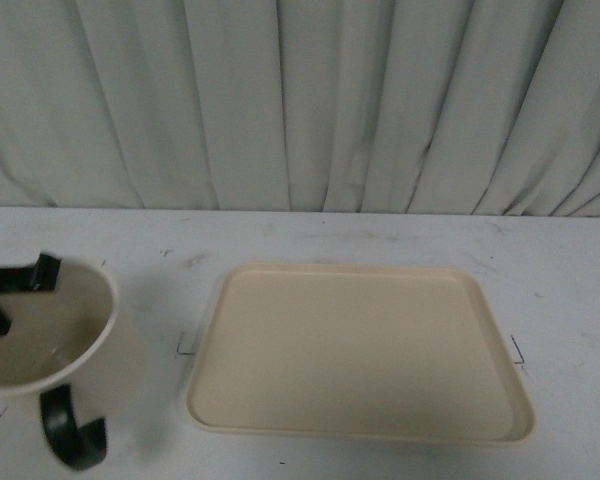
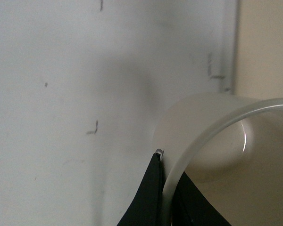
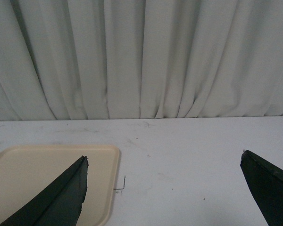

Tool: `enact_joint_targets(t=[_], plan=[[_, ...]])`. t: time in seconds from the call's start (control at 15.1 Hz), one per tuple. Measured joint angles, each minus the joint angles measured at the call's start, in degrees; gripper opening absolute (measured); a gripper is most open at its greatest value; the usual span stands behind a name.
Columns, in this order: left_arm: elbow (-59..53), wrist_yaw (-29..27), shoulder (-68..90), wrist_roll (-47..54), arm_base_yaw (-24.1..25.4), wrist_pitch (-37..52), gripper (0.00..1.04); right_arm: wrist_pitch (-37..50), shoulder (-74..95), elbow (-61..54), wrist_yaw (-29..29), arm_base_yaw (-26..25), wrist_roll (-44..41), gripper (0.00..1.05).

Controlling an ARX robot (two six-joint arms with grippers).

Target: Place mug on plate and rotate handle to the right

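Observation:
The cream-white mug (image 1: 42, 335) is at the far left of the front view, tilted so its opening faces the camera. Its black handle (image 1: 72, 432) hangs below it, toward the table's front edge. My left gripper (image 1: 20, 295) is shut on the mug's rim, one black finger inside and one outside. In the left wrist view the rim (image 2: 212, 129) runs between the fingers (image 2: 146, 202). The beige plate (image 1: 360, 350) lies flat to the right of the mug with nothing on it. My right gripper (image 3: 164, 160) stands open over bare table, beside the plate's corner (image 3: 37, 169); the front view does not show it.
The white table (image 1: 310, 235) carries small black corner marks (image 1: 185, 350) by the plate's left edge and on its right (image 1: 518, 350). A pleated white curtain (image 1: 300, 100) closes off the back. The plate's edge (image 2: 269, 47) shows in the left wrist view.

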Motion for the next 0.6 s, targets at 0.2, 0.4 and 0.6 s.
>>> enact_joint_targets(t=[0.2, 0.4, 0.6], plan=[[3.76, -0.31, 1.25, -0.07, -3.91, -0.28, 0.03, 0.00, 0.00, 0.00, 0.00, 0.00, 0.00, 0.98], [10.91, -0.83, 8.22, -0.55, -11.98, -0.50, 0.03, 0.00, 0.00, 0.00, 0.00, 0.00, 0.00, 0.98], [21.31, -0.83, 19.21, -0.90, -20.06, -2.54, 0.03, 0.00, 0.00, 0.00, 0.00, 0.00, 0.00, 0.98]])
